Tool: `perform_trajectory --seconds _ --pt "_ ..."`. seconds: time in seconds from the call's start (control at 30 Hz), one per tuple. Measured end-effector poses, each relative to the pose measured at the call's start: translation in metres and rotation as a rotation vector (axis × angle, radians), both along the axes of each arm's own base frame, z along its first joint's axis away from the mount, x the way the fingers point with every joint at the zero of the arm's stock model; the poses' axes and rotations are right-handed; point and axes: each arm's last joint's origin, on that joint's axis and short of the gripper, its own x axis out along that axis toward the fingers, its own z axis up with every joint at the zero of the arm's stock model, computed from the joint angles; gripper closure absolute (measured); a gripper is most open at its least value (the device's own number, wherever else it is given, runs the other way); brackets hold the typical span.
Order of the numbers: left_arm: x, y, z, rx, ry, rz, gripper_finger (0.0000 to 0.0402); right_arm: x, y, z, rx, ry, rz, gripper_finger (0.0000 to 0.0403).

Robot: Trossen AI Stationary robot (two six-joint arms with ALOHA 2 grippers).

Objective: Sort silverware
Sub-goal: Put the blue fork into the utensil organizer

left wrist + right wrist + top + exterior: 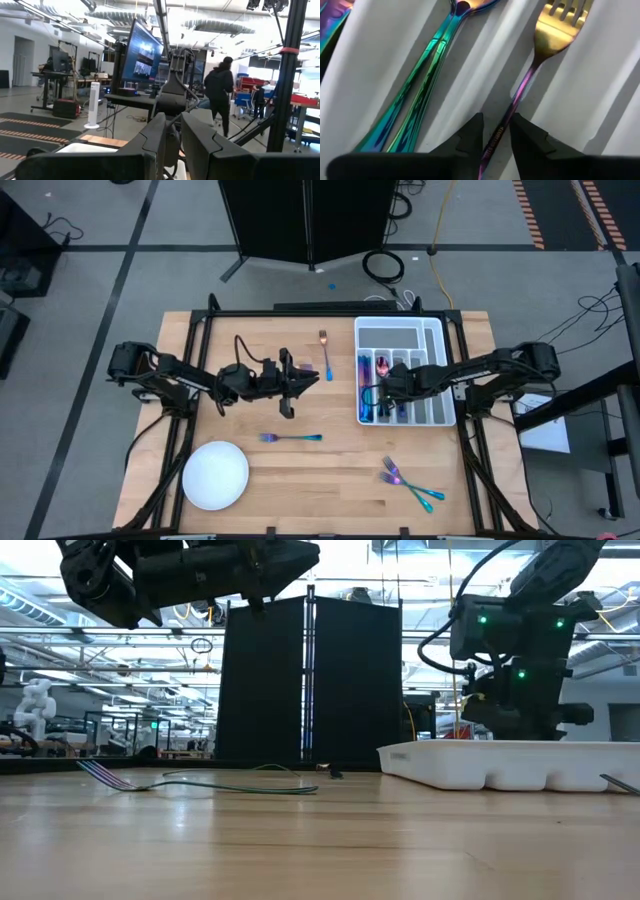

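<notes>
A white plate [215,475] sits at the table's [330,480] front left. Above the table's middle, the left gripper [300,376] hangs in the air; its fingers [200,142] are nearly together and hold nothing. A fork [292,438] lies just in front of it, another fork [324,352] beyond it near the back edge. Further right, the right gripper [496,135] is down inside the white tray [437,370], fingers [470,135] narrowly apart either side of a fork handle [512,107]; whether they grip it I cannot tell. Spoons [427,75] fill the neighbouring slot. More forks [408,484] lie front right
</notes>
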Motion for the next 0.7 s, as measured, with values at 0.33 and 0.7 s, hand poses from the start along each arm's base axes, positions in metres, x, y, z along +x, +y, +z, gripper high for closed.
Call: perform_trajectory --seconds 0.33,0.7 --pt "0.000 0.000 0.000 0.000 0.000 0.000 0.0341 -0.006 0.000 0.009 -0.002 -0.039 -0.036 0.0396" --pt "0.000 0.000 0.000 0.000 0.000 0.000 0.0341 -0.019 -0.001 0.035 -0.077 -0.107 -0.062 0.0402"
